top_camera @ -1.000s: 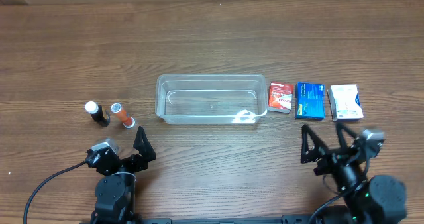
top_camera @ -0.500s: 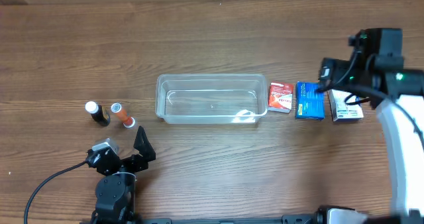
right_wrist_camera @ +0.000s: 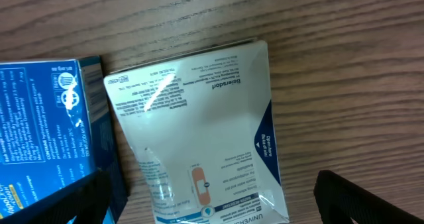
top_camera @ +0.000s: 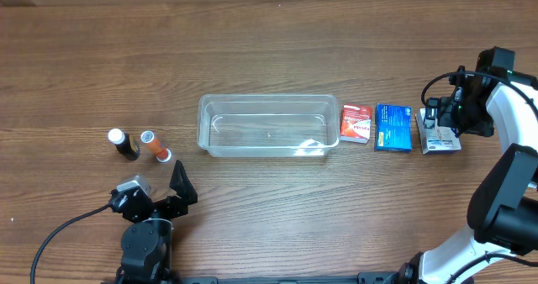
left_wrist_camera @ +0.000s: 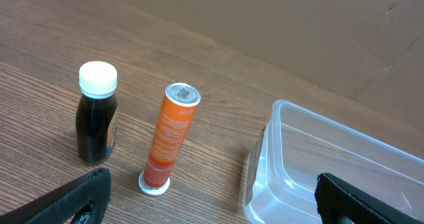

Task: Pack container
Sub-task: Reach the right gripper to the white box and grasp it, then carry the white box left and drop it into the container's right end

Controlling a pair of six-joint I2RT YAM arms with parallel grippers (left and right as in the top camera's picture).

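Counting across the worktop (top_camera: 269,49), you are looking at one container (top_camera: 267,124), two small bottles and three packets. The container is lying lengthwise at the middle, clear and with nothing showing inside it.

The two bottles are sitting well to its left, just beside each other: a dark bottle (top_camera: 123,144) with a white cap is standing upright, and an orange tube (top_camera: 155,147) is standing upright too.

The three packets are lining up to the container's right: a red packet (top_camera: 356,123) just beside its end, then a blue packet (top_camera: 393,128), then a white packet (top_camera: 439,137).

Your left pincer (left_wrist_camera: 213,184) is hanging released near the front edge, its fingers spread wide and gripping nothing, facing the bottles and the container's left end.

Your right pincer (top_camera: 435,120) is hovering over the white packet, also released, with its fingers spread apart at the bottom corners of the wrist view. They are not touching the packet.

From overhead the right pincer is covering part of the white packet. In the right wrist view the blue packet is running off the left edge. In the left wrist view the container is running off the right and bottom edges. The packets' print is coming through too small to read from overhead.
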